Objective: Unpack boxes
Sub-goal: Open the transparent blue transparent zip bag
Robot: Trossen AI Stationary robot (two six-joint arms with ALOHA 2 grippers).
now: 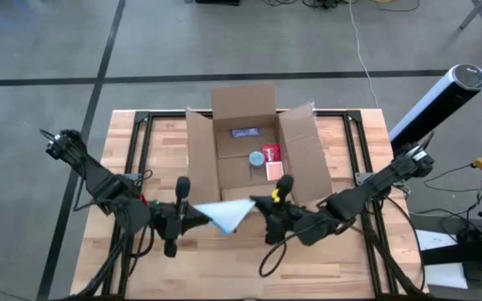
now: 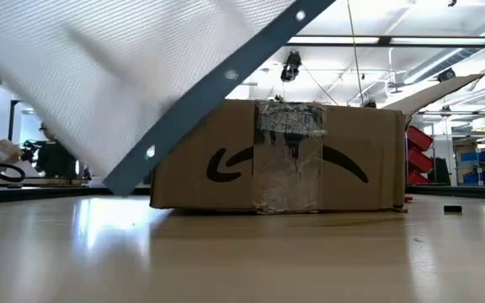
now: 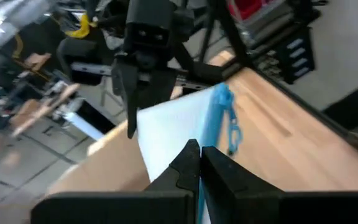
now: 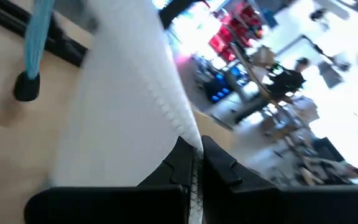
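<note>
Pouch (image 2: 99,76) foreground, both grippers pinching | hides box (image 2: 280,156) left corner

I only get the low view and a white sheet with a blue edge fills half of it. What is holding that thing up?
Observer: Both grippers. The left gripper and the right gripper are each shut on the pouch, one at either end, in front of the box.
Operator: Is the box open on top? I see only its taped side.
Observer: Yes, its flaps are spread open in the high view.
Operator: Anything left inside?
Observer: A red item, a round blue item and a pink one lie on the box floor.
</note>
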